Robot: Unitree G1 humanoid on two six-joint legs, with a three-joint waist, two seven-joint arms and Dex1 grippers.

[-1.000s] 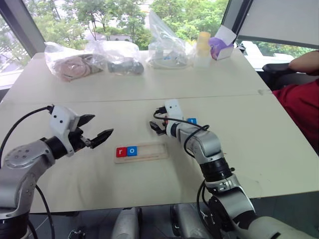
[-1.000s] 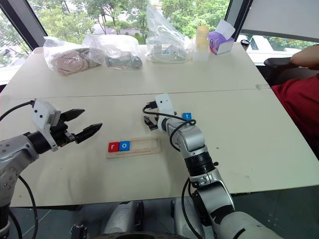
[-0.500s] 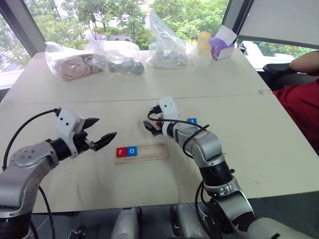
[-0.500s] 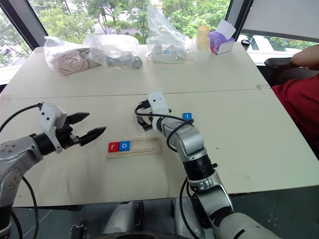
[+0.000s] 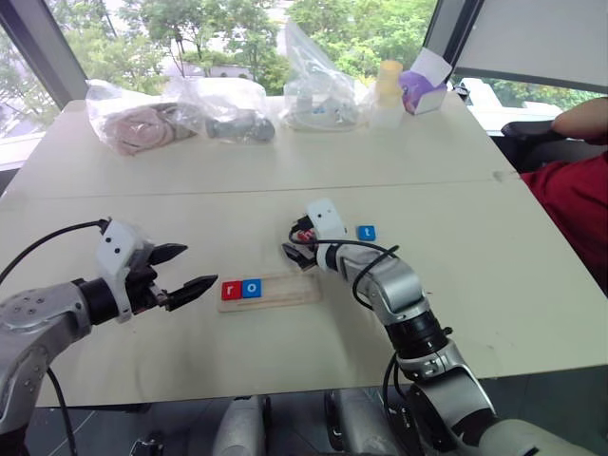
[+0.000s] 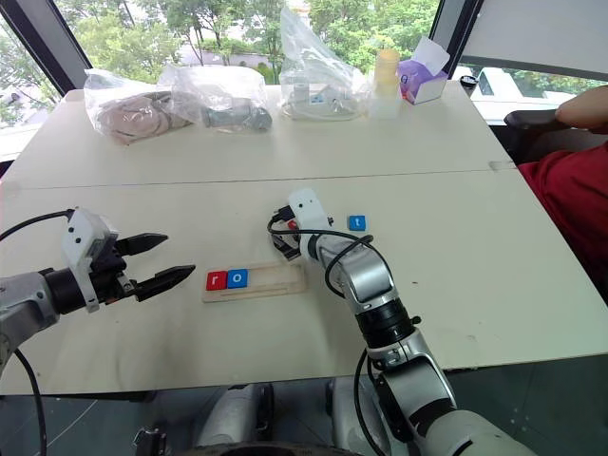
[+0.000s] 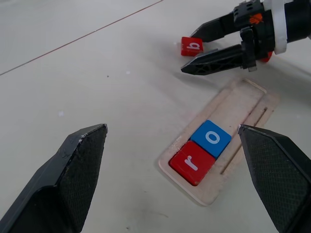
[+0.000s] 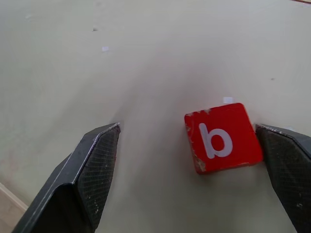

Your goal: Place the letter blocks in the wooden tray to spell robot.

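Blocks first: we see the red r block and the blue o block lying side by side, touching, at the end of the wooden tray nearest our left claw; the rest of the tray is bare wood. The tray lies flat on the pale tabletop. Our left claw hovers just beside that filled end, its fingers spread wide and holding nothing. Just past the tray's far side, the red b block lies flat on the tabletop between the spread fingers of our right claw; one fingertip sits right against the block's edge, while the other stands well clear of it, so nothing is pinched. The blue t block lies on the tabletop beside our right arm, apart from the tray.
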